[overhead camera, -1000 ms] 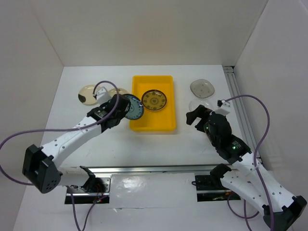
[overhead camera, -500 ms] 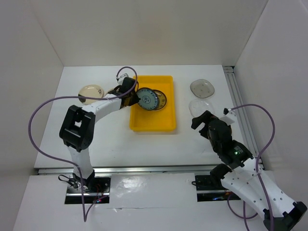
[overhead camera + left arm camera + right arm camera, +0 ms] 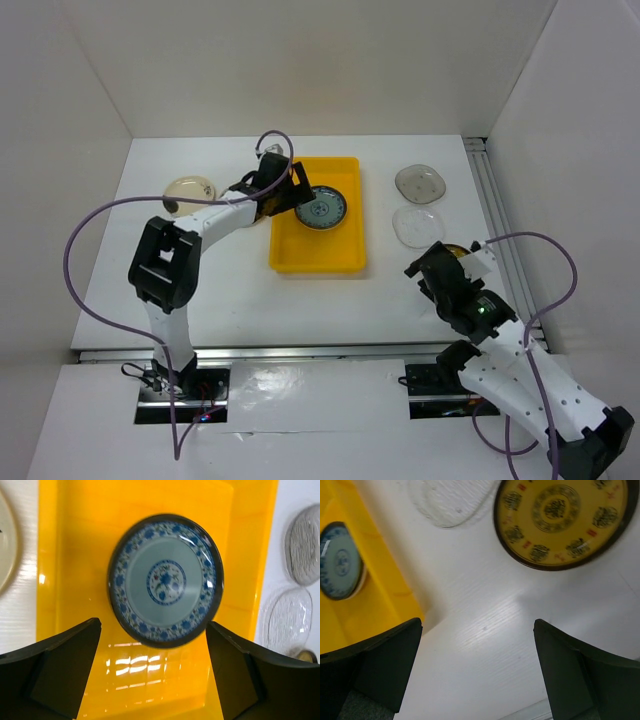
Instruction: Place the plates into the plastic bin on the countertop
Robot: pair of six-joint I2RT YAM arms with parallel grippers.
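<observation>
The yellow plastic bin (image 3: pixel 340 255) (image 3: pixel 70 555) stands mid-countertop. A blue-green patterned plate (image 3: pixel 322 210) (image 3: pixel 165 580) lies flat in its far half. My left gripper (image 3: pixel 290 193) (image 3: pixel 152 675) hovers over the bin, open, and the plate sits just beyond its fingertips, free of them. My right gripper (image 3: pixel 430 265) (image 3: pixel 477 670) is open over bare countertop right of the bin. A brown-gold plate (image 3: pixel 562 522) (image 3: pixel 456 251) lies just ahead of it, mostly hidden by the arm from above. A clear glass plate (image 3: pixel 418 226) (image 3: pixel 450 500) and a smoky grey plate (image 3: pixel 420 182) (image 3: pixel 305 545) lie further back.
A cream plate with a dark blotch (image 3: pixel 190 192) lies left of the bin. Another cream plate's edge (image 3: pixel 7 545) shows beside the bin's left wall. White walls enclose the countertop; a metal rail (image 3: pixel 500 215) runs along the right side.
My left gripper carried the blue-green plate from left of the bin over it, then opened and let it go inside. My right arm drew back toward the near edge, uncovering the clear plate.
</observation>
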